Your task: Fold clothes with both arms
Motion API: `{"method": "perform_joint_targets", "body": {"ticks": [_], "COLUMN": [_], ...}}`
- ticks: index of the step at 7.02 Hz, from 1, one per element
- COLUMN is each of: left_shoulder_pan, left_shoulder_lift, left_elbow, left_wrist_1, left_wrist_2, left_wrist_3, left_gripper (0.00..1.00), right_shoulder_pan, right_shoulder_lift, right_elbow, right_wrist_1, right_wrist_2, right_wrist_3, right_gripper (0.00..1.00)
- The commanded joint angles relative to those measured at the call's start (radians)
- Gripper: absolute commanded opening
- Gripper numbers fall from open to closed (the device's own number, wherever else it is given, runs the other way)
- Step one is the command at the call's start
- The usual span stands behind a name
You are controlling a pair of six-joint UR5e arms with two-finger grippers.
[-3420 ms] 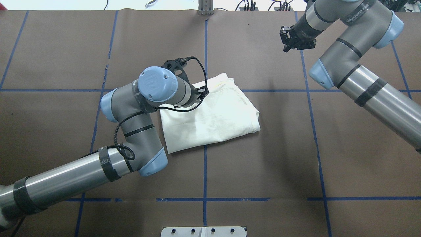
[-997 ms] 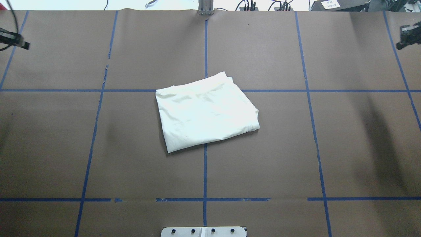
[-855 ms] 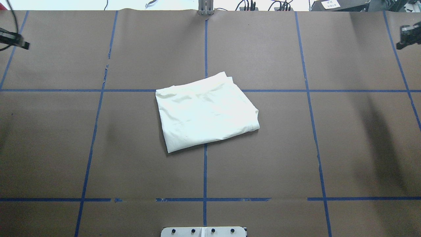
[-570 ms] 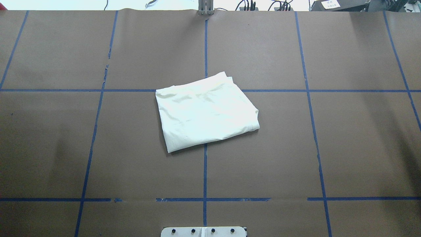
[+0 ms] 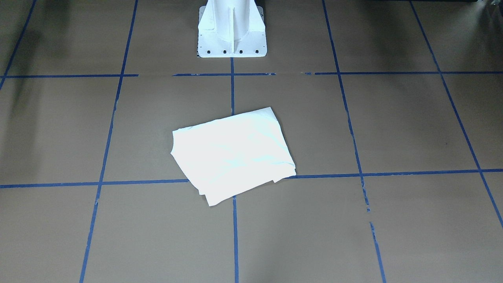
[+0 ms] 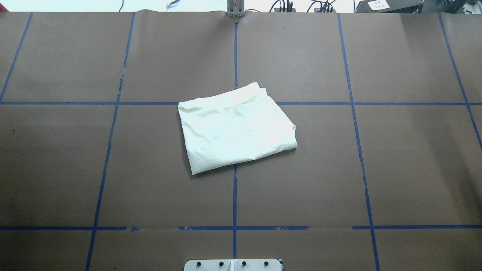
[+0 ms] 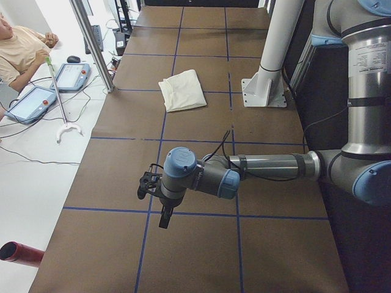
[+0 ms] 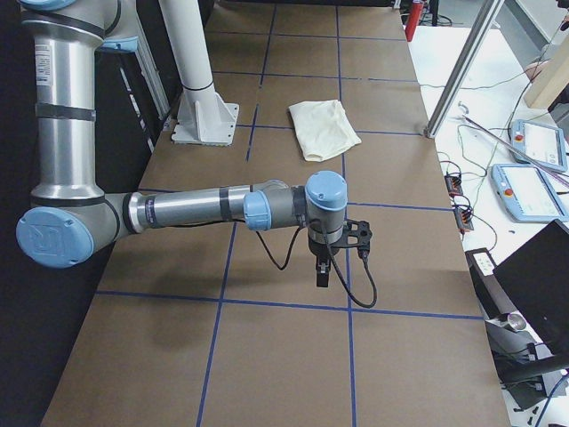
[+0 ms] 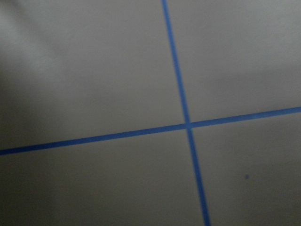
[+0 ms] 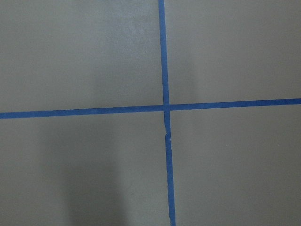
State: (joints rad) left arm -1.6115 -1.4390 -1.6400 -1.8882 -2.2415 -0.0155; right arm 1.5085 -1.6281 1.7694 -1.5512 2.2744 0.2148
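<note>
In the front-facing view the T-shirt (image 5: 232,155) lies as a compact packet, no print showing, on the table (image 5: 393,125) before the white pedestal (image 5: 232,29). Neither gripper is in frame. The folding looks finished, with at most some squaring of the loose layers at one corner left to do. The overhead view shows the packet alone too. Its long axis runs across the table, skewed so the end toward the robot's right sits farther from the base. In the exterior left view the left gripper (image 7: 164,217) hangs over bare table, the shirt well beyond it toward the middle; I cannot tell whether it is parted or closed. In the exterior right view the right gripper (image 8: 322,276) hangs likewise, well apart from the shirt, its state equally unclear. Each wrist view shows only blue tape lines (image 9: 187,125) below that gripper, no cloth.
</note>
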Motion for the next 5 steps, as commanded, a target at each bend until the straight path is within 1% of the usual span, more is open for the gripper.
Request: {"method": "perform_joint_targets", "body": {"ticks": [1, 2, 3, 4, 5], "left_shoulder_pan": [0.002, 0.002, 0.002, 0.002, -0.001], "left_shoulder_lift": [0.022, -0.006, -0.045, -0.075, -0.078], "left_elbow": [0.012, 0.009, -0.012, -0.033, -0.044], "left_wrist_1": [-0.002, 0.030, 0.170, 0.289, 0.311], "left_wrist_2": [0.014, 0.013, -0.012, -0.053, -0.058], "left_wrist_3": [-0.003, -0.004, -0.004, -0.003, -0.003], "left_gripper": [1.00, 1.00, 1.00, 1.00, 1.00], "right_shoulder_pan": [-0.017, -0.019, -0.019, -0.019, -0.019], "right_shoulder_lift": [0.002, -0.001, -0.001, 0.010, 0.011], "right_elbow": [-0.002, -0.002, -0.001, 0.007, 0.010], "right_wrist_1": [-0.001, -0.001, -0.003, -0.042, -0.055], "right_wrist_2": [-0.009, -0.009, 0.002, 0.005, 0.007], "right_wrist_3": [-0.003, -0.003, -0.003, -0.005, -0.006], "right_gripper": [1.00, 1.00, 1.00, 1.00, 1.00]}}
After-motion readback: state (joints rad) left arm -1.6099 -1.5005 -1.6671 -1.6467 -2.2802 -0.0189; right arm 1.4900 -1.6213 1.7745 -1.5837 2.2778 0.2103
